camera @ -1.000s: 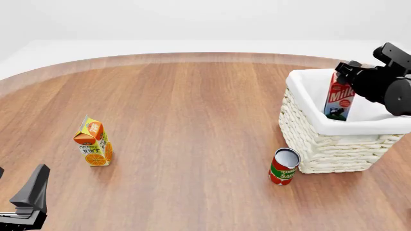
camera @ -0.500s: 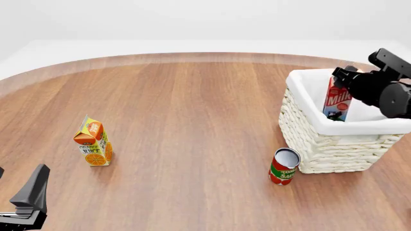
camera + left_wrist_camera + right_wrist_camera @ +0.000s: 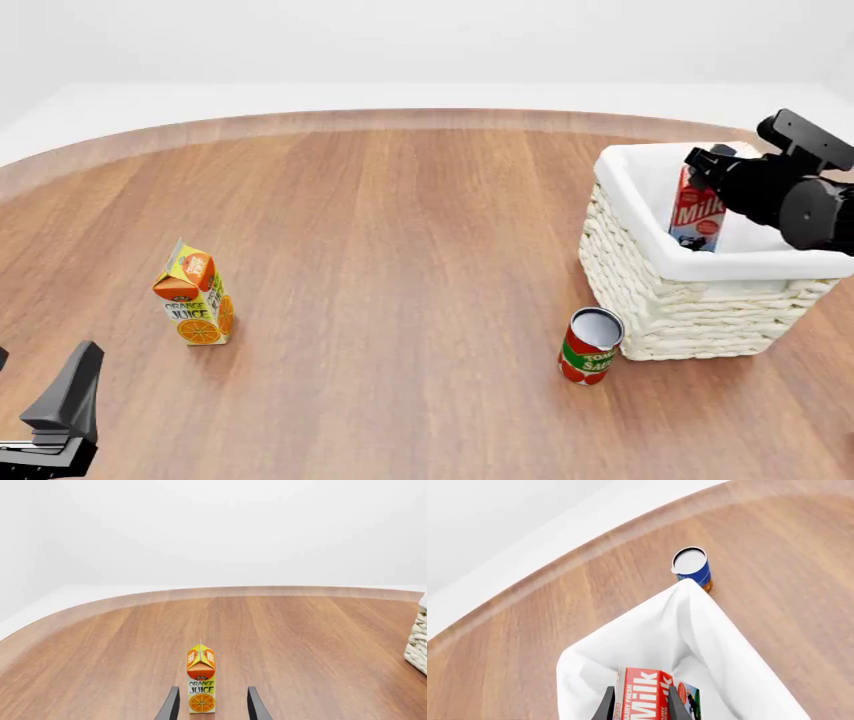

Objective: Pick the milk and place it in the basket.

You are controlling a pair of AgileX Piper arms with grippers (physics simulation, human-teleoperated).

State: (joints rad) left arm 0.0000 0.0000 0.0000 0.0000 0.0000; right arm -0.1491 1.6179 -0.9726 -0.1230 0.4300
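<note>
**Milk held inside the basket**

Fingers of the right gripper (image 3: 703, 170) are clamped on the top of the milk (image 3: 698, 212), which hangs upright within the cloth-lined walls of the basket (image 3: 667, 300). A tomato sauce can (image 3: 589, 346) stands just beside the basket's near corner. Across the table (image 3: 400, 250), the left gripper (image 3: 211, 705) is spread apart and holds nothing, facing the juice carton (image 3: 195, 293).
</note>
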